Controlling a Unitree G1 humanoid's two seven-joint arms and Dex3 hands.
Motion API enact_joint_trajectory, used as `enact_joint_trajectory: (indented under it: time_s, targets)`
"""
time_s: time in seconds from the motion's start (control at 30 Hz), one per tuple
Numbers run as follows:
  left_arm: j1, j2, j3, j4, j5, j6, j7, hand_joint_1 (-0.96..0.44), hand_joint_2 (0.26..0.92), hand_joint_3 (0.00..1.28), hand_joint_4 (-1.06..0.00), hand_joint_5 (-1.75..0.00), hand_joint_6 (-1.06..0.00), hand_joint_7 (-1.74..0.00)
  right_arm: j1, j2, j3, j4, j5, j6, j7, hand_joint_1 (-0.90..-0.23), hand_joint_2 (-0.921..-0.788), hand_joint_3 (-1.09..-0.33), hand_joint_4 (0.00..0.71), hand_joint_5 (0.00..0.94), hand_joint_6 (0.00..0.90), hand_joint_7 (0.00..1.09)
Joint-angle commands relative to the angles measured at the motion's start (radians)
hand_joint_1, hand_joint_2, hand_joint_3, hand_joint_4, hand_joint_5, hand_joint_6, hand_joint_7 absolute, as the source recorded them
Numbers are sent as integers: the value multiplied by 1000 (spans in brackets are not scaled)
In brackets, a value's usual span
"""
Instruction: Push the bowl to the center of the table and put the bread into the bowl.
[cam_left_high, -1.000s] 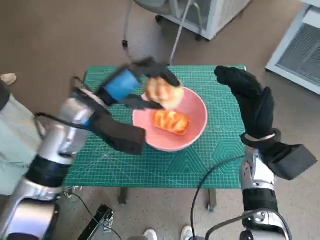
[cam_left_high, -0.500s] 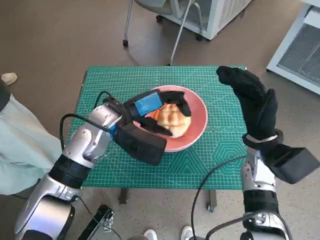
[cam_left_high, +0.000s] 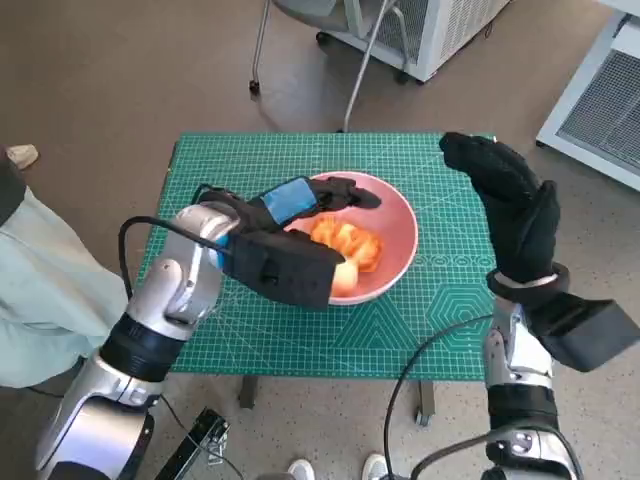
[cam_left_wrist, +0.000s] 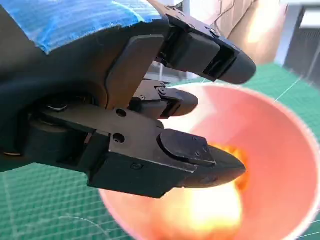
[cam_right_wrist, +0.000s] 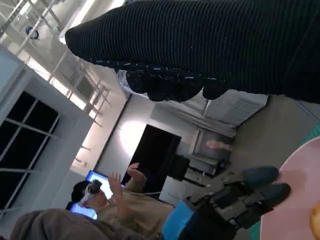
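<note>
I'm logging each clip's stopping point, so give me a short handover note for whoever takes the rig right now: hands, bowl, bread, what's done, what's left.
Left hand: over the pink bowl, fingers apart, holding nothing.
Right hand: raised beside the table's right edge, open, touching nothing.
Bowl: about mid-table on the green mat.
Bread: lying inside the bowl, under the left hand.
Done: bowl looks centred, bread in the bowl.
Left: probably only lifting the left hand clear.
</note>
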Motion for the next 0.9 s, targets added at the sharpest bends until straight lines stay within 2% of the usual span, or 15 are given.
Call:
enact_joint_trajectory:
  time_s: [0.03, 0.2, 0.33, 0.6, 0.8, 0.9]
  targets:
    - [10, 17, 40, 9, -67, -17, -13, 74, 893, 32, -307, -13, -489, -79, 20, 5, 6, -7, -15, 18, -13, -574, -921, -809, 380, 29, -1, 757]
    - [9, 22, 37, 10, -77, -20, -12, 78, 894, 31, -312, -10, -492, -71, 21, 4, 8, -10, -15, 20, -16, -575, -921, -809, 379, 29, -1, 757]
    - [66, 63, 198, 25, -242, -123, 44, 81, 894, 31, -366, -31, -546, -92, 8, 1, 13, -35, -11, 35, -18, -581, -921, -811, 379, 29, -1, 761]
    - [147, 62, 331, 10, -414, -262, 103, 14, 893, 28, -499, -68, -645, -138, -10, -3, 13, -60, -13, 51, -32, -581, -921, -799, 380, 32, -1, 788]
    - [221, -14, 418, 13, -527, -406, 220, -59, 887, 19, -565, -81, -656, -152, -28, -1, 17, -70, -46, 51, -77, -569, -921, -795, 381, 33, -1, 800]
    - [259, -69, 445, 11, -539, -484, 317, -86, 885, 16, -579, -81, -656, -161, -35, 6, 21, -75, -79, 48, -114, -562, -921, -794, 382, 34, 0, 805]
